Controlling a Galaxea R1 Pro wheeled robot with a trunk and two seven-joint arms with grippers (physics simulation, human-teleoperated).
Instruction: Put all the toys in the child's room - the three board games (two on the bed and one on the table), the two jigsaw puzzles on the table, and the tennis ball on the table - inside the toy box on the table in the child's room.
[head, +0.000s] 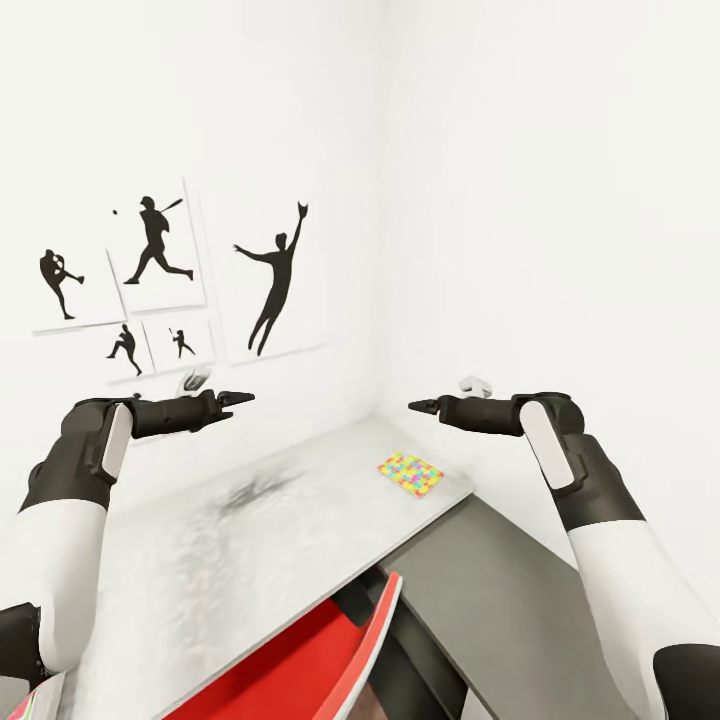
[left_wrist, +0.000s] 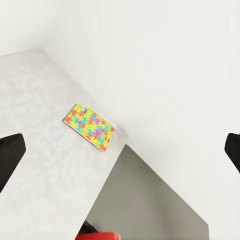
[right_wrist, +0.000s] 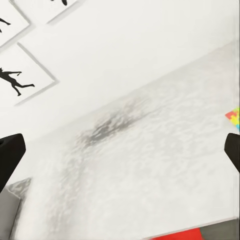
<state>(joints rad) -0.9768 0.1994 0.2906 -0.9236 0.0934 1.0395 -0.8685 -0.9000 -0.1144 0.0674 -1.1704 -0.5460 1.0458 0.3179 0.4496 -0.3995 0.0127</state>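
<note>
While both the left gripper (head: 243, 398) and right gripper (head: 418, 406) hover with jaws spread and empty, the flat jigsaw puzzle (head: 411, 473) lying on the table (head: 250, 540) looks light, thin, stiff, best pinched at an overhanging edge.

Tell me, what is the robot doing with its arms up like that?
The robot is not holding anything right now. Its left gripper and right gripper hang in the air above a pale table, pointing toward each other, with the fingers apart in the wrist views. One colourful jigsaw puzzle lies flat near the table's far corner, untouched. Something red sits close under the robot. Baseball pictures hang on the wall.
</note>
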